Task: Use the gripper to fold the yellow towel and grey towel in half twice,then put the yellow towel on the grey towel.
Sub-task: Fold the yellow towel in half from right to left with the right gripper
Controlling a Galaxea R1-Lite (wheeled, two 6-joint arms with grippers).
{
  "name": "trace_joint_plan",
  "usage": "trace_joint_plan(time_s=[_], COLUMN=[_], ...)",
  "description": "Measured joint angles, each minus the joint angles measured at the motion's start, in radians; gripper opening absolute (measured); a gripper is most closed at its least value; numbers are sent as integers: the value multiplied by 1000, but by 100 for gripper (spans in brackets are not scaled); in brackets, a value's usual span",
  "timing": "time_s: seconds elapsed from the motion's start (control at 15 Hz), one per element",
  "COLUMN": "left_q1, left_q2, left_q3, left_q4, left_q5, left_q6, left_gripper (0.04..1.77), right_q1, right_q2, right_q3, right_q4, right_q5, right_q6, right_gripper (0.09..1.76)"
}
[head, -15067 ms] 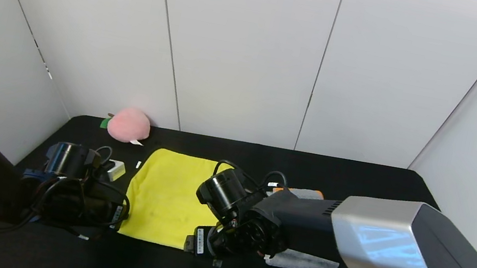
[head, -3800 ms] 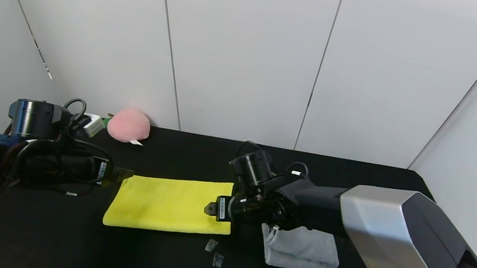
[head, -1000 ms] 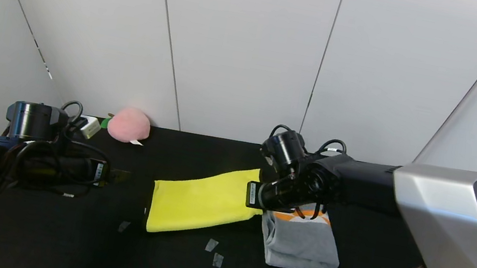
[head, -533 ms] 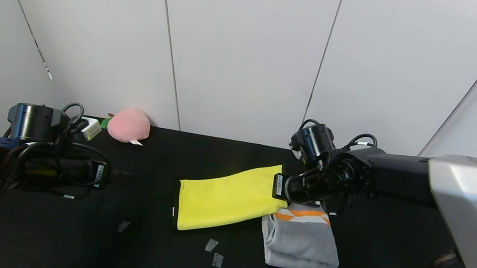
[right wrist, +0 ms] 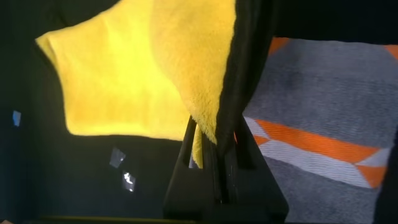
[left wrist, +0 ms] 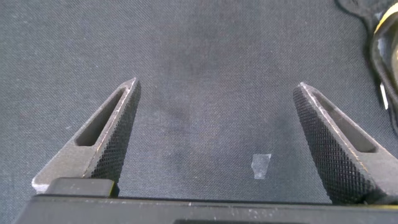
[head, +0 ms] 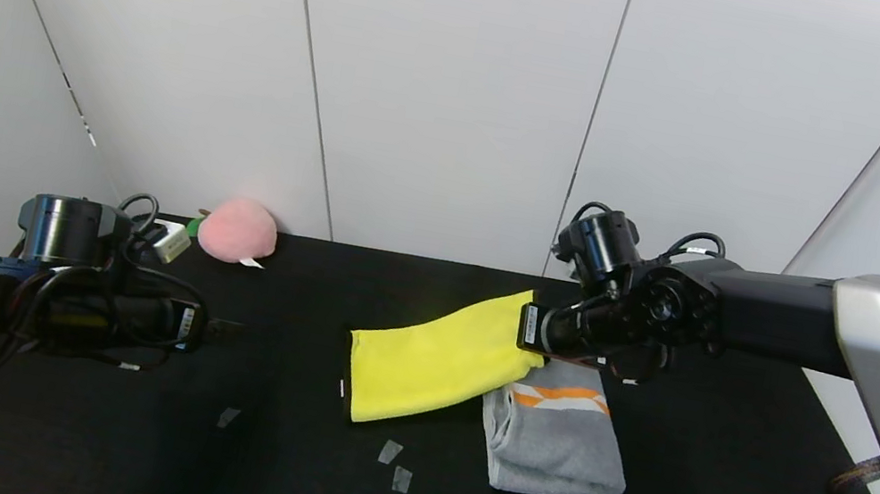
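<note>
Reaching leftward — right gripper (head: 524, 327), jaws seemingly clamped on raised yellow towel (head: 434, 359).

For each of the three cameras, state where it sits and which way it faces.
Head view: high on the robot, looking down at the black table; both arms show.
Left wrist view: behind the open left gripper, facing bare table.
Right wrist view: behind the shut right gripper, which pinches the yellow towel over the grey towel.
Head and right wrist views share both towels.
</note>
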Motion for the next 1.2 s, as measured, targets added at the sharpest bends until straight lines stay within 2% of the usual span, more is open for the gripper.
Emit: trace_joint_plan(time_s=[0.53,0.93,1.2], left_q1=[-11,-11,-12], left_q2=[12,12,12], left_q3=[9,11,12], left_q4=[-1,-1,0], left_q5=[9,10,10], left_q6=[2,1,2], left_gripper=[172,172,172], right_q1=[117,236,282], right_q2=[26,97,147], right_q3=[-85,-93,-94], right_q4=[-12,-59,-90], right_q5=[0,-1,-1], right_q6=[-10,-12,-14], right_gripper=[16,16,16])
